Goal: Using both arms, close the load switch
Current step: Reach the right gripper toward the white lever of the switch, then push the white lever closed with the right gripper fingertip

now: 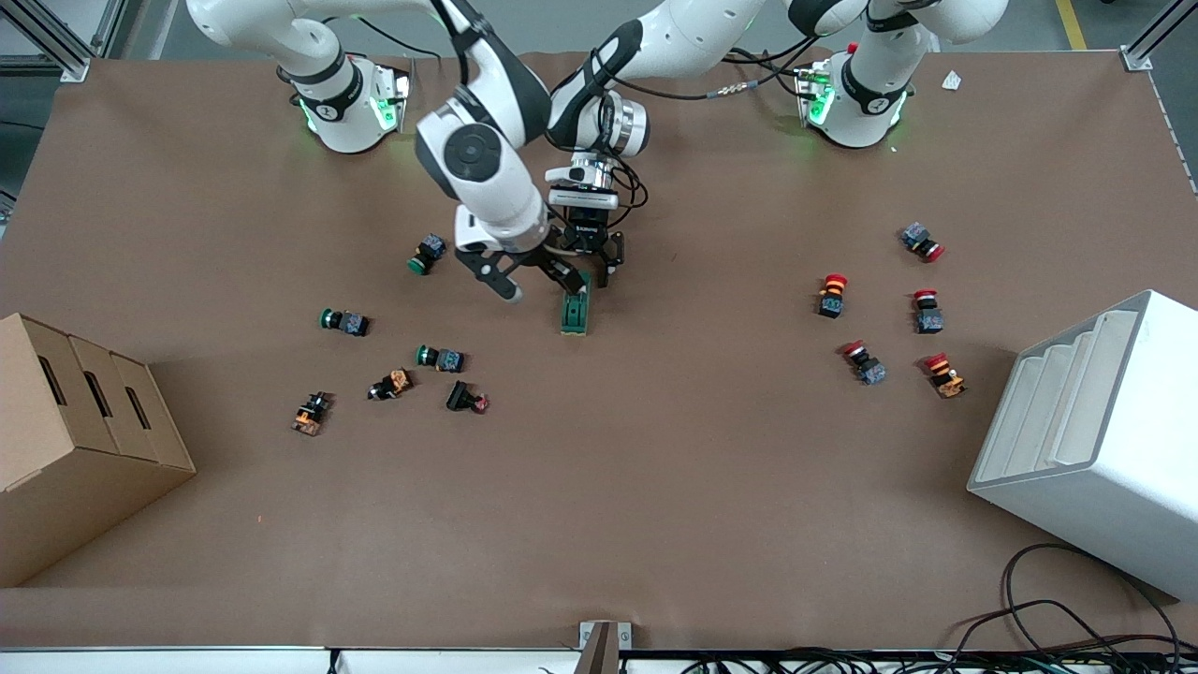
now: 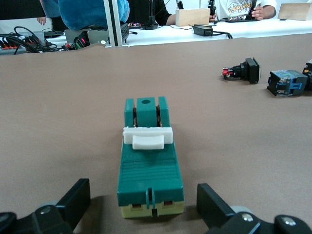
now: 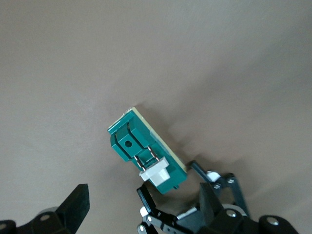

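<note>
The dark green load switch point(image 1: 575, 313) lies flat on the brown table near its middle, long axis pointing at the front camera. Its white lever point(image 2: 147, 138) sits across the body, between the cream-based end and a raised green block. My left gripper point(image 1: 591, 277) is low at the switch's end farther from the camera, open, its fingers point(image 2: 73, 200) standing either side of the cream-based end point(image 2: 151, 207) without touching. My right gripper point(image 1: 540, 284) hangs open just beside the switch point(image 3: 146, 151), toward the right arm's end of the table, with nothing in it.
Green-capped and orange push buttons point(image 1: 344, 322) lie scattered toward the right arm's end, red-capped ones point(image 1: 832, 295) toward the left arm's end. A cardboard box point(image 1: 75, 440) and a white bin point(image 1: 1095, 440) stand at the table's two ends.
</note>
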Controlling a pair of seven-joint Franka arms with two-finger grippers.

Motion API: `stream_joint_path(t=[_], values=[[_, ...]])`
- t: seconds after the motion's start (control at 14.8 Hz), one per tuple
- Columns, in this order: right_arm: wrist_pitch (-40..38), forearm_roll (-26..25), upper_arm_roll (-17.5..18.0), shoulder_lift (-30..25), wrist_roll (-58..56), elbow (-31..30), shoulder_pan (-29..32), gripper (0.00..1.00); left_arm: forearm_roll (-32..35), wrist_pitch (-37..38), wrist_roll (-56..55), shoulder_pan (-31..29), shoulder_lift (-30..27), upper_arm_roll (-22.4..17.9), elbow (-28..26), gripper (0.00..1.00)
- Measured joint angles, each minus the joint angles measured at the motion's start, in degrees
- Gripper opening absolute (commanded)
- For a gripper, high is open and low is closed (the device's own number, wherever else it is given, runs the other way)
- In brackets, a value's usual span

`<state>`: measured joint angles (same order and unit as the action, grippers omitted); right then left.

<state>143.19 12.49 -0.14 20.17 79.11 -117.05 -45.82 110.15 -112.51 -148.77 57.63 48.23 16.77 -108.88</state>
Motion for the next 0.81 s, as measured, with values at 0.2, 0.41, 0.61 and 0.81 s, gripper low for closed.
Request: stream_joint_path(t=[0.2,0.41,0.61,0.81], values=[[5.30,0.00,-0.03,4.67,1.81,0.05,-2.56,1.00,0.00,0.05,0.00,0.01,0.02,0.00,0.01,0.99],[8.71,0.00,-0.04,6.89,3.06,0.11,-3.85,1.00,0.01,0.07,0.00,0.02,0.02,0.00,0.01,0.99],[10.93,0.01,-0.16,7.77,3.61,0.15,-3.93,1.00,0.01,0.08,0.00,0.02,0.03,0.00,0.02,0.99],[13.41,0.01,-0.20,8.67,4.74,0.23,-4.03,1.00,0.01,0.08,0.00,0.02,0.03,0.00,0.02,0.99]])
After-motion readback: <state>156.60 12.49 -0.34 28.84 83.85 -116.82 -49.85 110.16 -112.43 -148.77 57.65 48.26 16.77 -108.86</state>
